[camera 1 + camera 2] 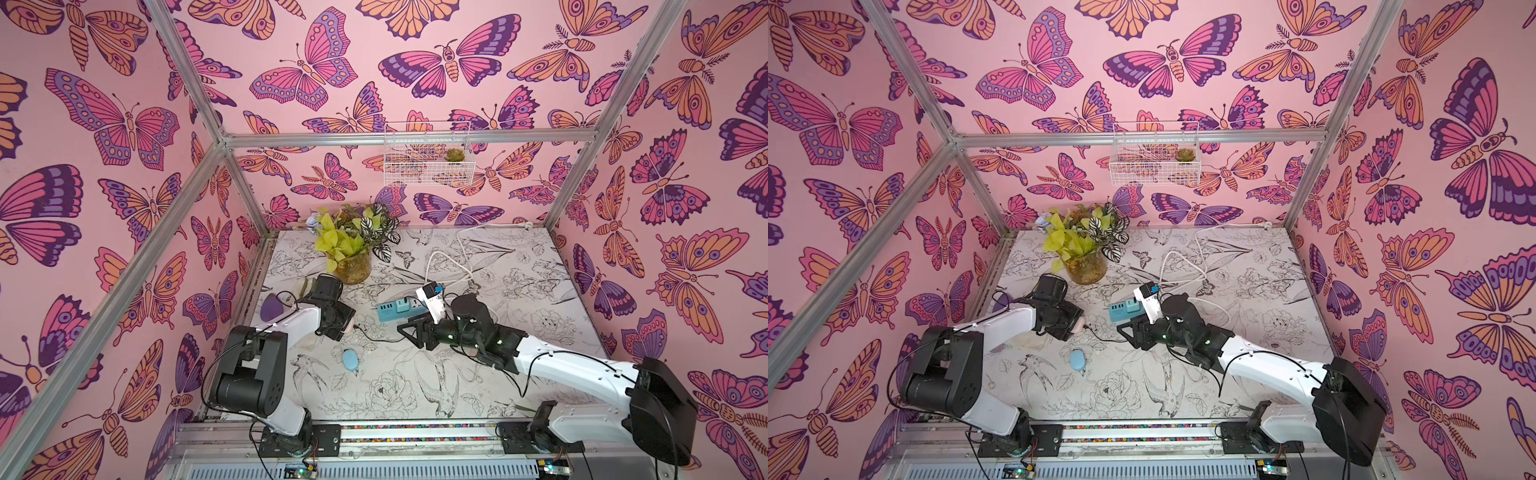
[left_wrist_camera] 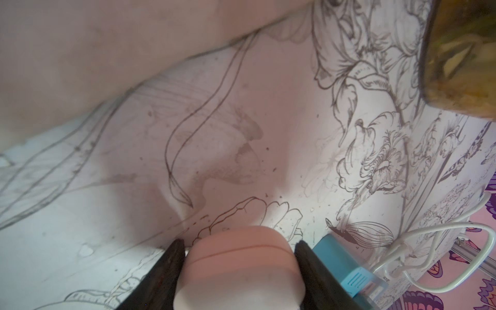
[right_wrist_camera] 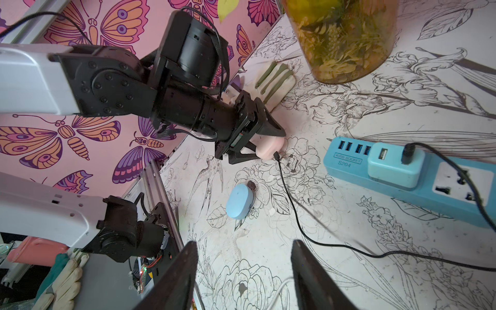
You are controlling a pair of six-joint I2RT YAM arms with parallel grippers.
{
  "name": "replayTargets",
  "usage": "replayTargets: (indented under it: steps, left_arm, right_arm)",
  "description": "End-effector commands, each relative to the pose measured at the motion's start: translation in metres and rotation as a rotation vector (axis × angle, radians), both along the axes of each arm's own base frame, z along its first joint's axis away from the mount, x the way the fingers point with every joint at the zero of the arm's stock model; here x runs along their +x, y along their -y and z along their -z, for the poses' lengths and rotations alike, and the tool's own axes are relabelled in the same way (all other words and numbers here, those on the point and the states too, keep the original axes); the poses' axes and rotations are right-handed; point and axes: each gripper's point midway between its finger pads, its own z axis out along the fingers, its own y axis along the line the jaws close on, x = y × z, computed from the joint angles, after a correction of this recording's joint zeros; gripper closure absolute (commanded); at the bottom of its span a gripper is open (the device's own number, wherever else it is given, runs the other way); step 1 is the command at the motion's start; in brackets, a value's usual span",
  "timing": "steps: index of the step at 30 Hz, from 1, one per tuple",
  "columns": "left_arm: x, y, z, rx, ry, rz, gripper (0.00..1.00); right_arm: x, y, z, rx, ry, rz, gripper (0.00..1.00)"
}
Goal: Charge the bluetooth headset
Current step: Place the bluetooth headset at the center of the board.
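The right arm lies nearest in both top views. The right hand hangs released, its fingers spread with nothing between them, just on the robot's side of the blue power strip. The left arm reaches toward the strip's USB end, and the left hand is grasping the pink headset case, one finger flat against each side. The case sits low over the flower-printed tabletop, near that USB end but apart from the strip; I cannot tell whether it touches the surface. Behind the strip stands a glass jar of leaves. A black cable runs from the pale adapter plugged into the strip, across the tabletop to the case, where its plug meets the case's end. A small blue case lies alone, nearer the robot than the strip.
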Motion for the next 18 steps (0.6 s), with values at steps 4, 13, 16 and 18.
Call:
replayTargets:
  steps: [4,13,16,18]
  left_arm:
    - [-0.012,-0.001,0.015,0.017,-0.087,0.036,0.51]
    - [-0.014,-0.008,0.002,0.068,-0.080,0.064,0.30]
    - [-0.016,-0.010,-0.003,0.087,-0.075,0.074,0.23]
    - [-0.018,-0.012,-0.006,0.097,-0.074,0.086,0.14]
  right_arm:
    - [0.002,0.005,-0.003,0.005,0.012,0.035,0.42]
    - [0.003,0.012,-0.004,-0.011,0.024,0.064,0.42]
    - [0.003,0.016,-0.003,-0.022,0.023,0.075,0.41]
    - [0.003,0.018,-0.002,-0.030,0.026,0.077,0.41]
